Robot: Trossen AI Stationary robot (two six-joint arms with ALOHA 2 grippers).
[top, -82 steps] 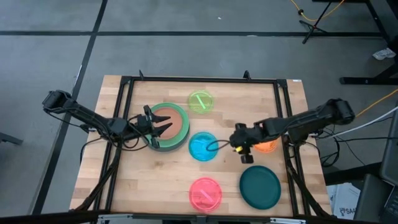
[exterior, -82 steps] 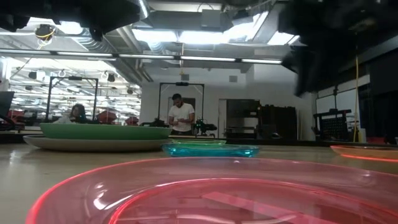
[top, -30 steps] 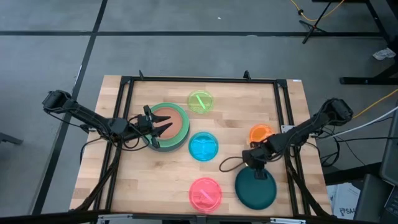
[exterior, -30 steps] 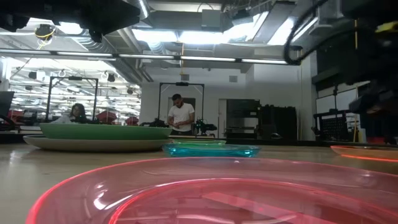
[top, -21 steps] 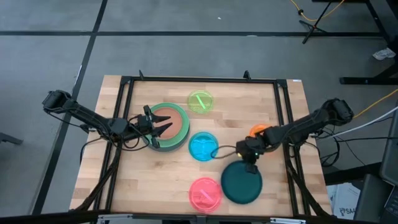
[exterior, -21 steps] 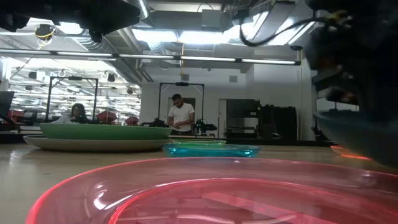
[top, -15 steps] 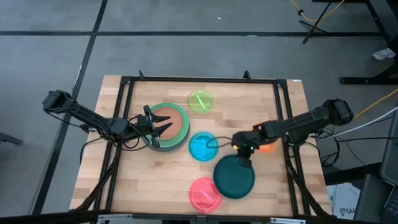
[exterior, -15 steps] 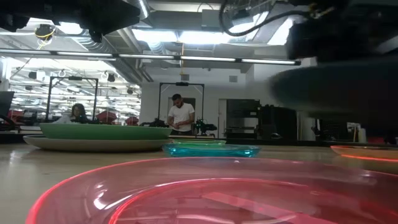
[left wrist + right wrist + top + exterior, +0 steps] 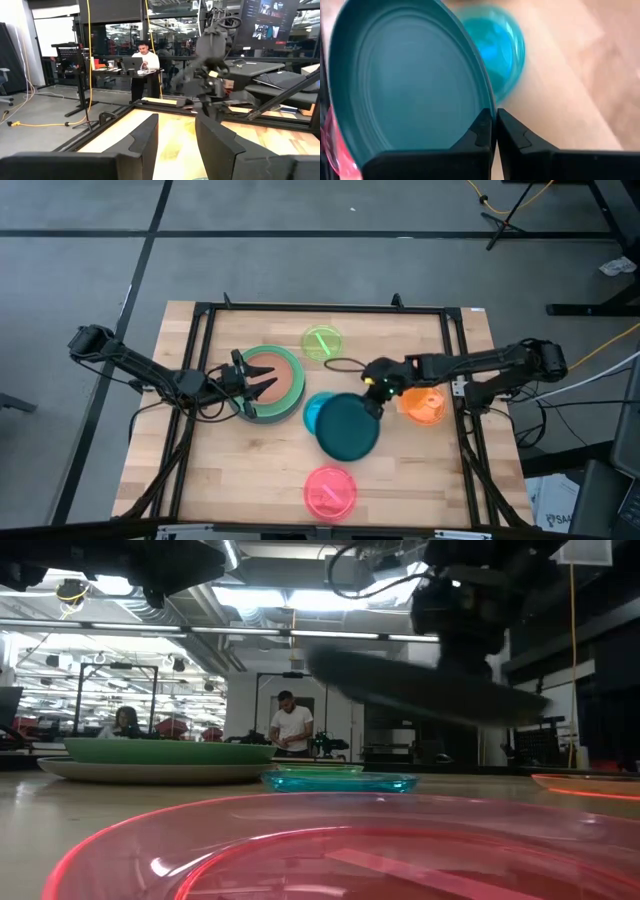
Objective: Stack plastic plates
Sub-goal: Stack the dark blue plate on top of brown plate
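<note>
While pinched by the right gripper [image 9: 493,131], the dark teal plate [image 9: 347,429] overlaps the blue plate [image 9: 314,409].

Place: robotics lab or workshop, open-plan, industrial fit-out.
Floor: grey concrete [image 9: 90,240] with dark seams, seen around the rig.
Table: wooden top [image 9: 250,470] in a black metal frame [image 9: 320,308]; two dark arms mounted at its sides.
Ceiling: exposed ducts and strip lights [image 9: 300,595].
Cabling: yellow cables [image 9: 88,60] hanging and lying on the floor; a stand [image 9: 80,85] beside them.
Workstations: desks with a laptop [image 9: 131,62]; a wall screen [image 9: 270,22] showing content too small to read.
People: one person [image 9: 292,728] standing at a desk, another [image 9: 124,721] seated farther off.
Further rigs: black frame [image 9: 290,705] behind the standing person.
</note>
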